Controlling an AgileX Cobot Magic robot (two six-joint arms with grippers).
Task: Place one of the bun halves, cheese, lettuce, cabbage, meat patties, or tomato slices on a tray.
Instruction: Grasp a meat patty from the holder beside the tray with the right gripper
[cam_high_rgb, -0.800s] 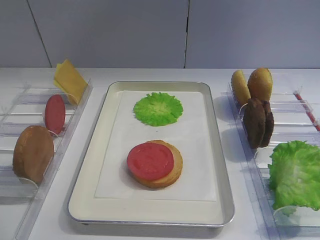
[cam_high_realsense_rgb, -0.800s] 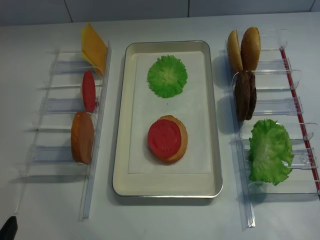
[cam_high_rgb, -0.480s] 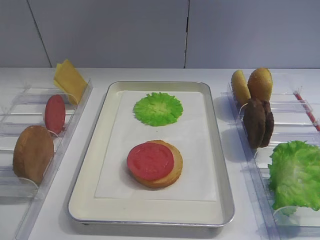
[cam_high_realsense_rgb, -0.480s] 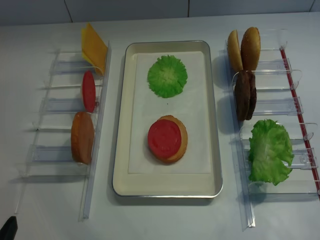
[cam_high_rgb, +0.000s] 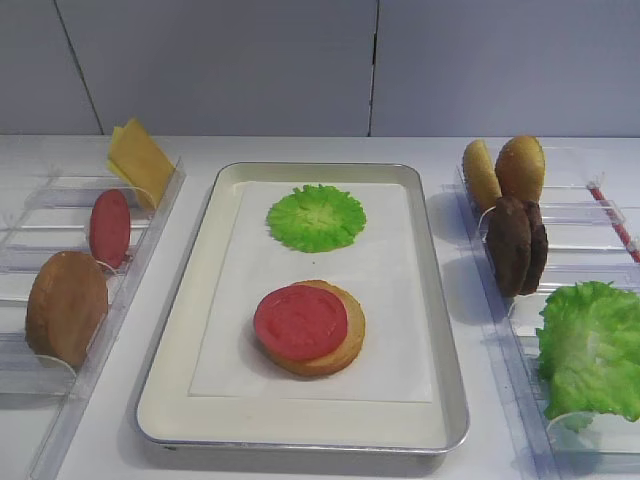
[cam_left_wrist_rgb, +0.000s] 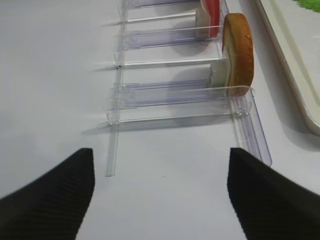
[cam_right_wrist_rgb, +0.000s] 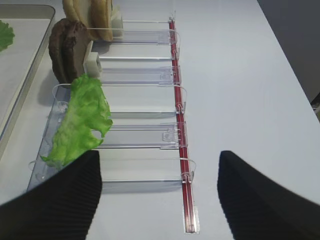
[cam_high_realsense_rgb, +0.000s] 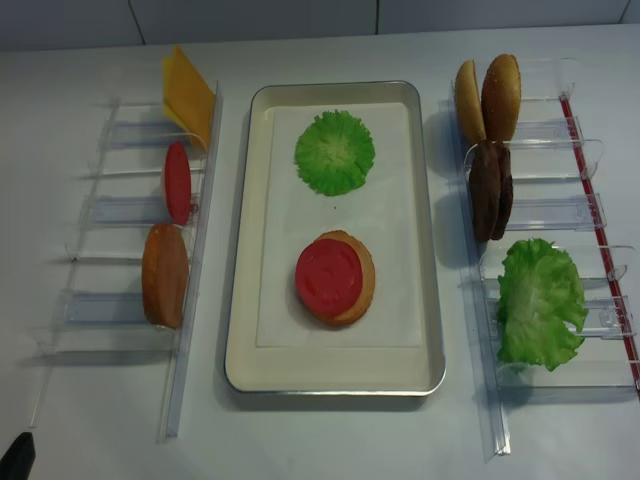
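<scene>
White table (cam_high_realsense_rgb: 330, 430) is carrying everything. Both jaws are standing wide open and gripping nothing, the right gripper (cam_right_wrist_rgb: 160, 200) hovering near the lettuce leaf (cam_right_wrist_rgb: 80, 122), the left gripper (cam_left_wrist_rgb: 160, 197) near a rack-held bun half (cam_left_wrist_rgb: 239, 52). Beyond them the tray (cam_high_realsense_rgb: 242, 300) is holding a tomato slice (cam_high_realsense_rgb: 328, 278) lying on another bun half (cam_high_realsense_rgb: 362, 285), with green cabbage (cam_high_realsense_rgb: 335, 152) further back.

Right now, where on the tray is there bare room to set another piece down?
Bare paper lies between the lettuce round and the tomato-topped bun, and along the tray near edge. The racks are crowded.
</scene>
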